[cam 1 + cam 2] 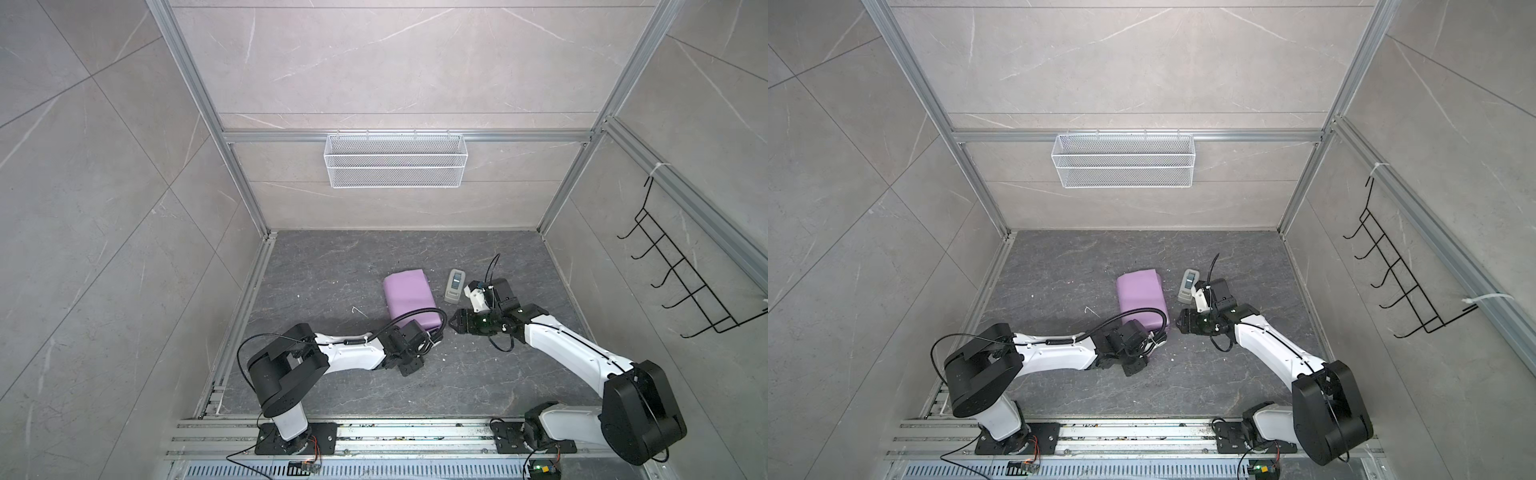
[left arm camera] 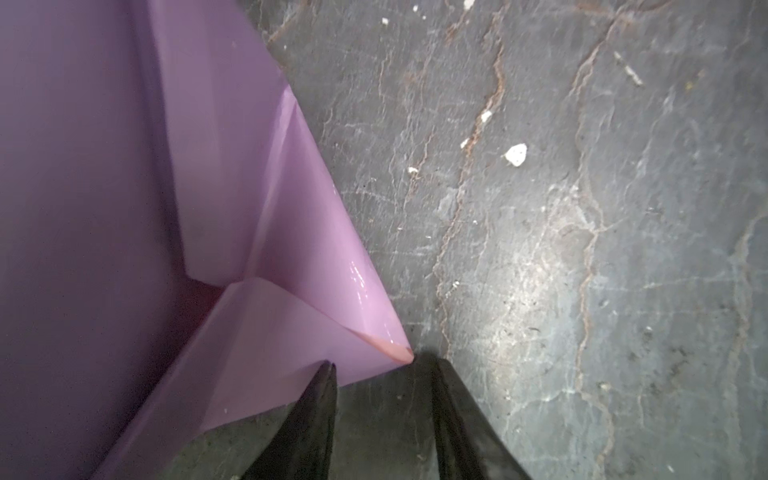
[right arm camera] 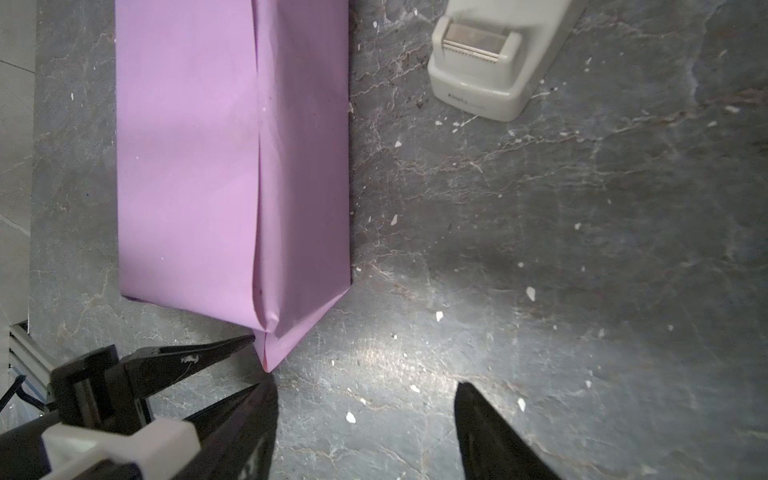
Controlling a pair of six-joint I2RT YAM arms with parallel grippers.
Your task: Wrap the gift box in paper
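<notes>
Gift box out of sight, fully covered by lilac paper (image 1: 409,297), lying mid-scene on the table (image 1: 332,270), with a tape dispenser (image 1: 455,284) just to its right. Near end not yet closed: a pointed flap (image 2: 332,316) jutting toward the near right, pink underside showing at its tip. Left gripper (image 2: 380,363) partly open, tips straddling that flap tip, nothing pinched yet. Right gripper (image 3: 365,384) part open and empty, just right of the wrapped near end. Probably the end-folding step. Next move likely a gentle pinch on the tip, then folding the flap flat against the box end for taping. Thin paper, so some risk of tearing or dragging.
</notes>
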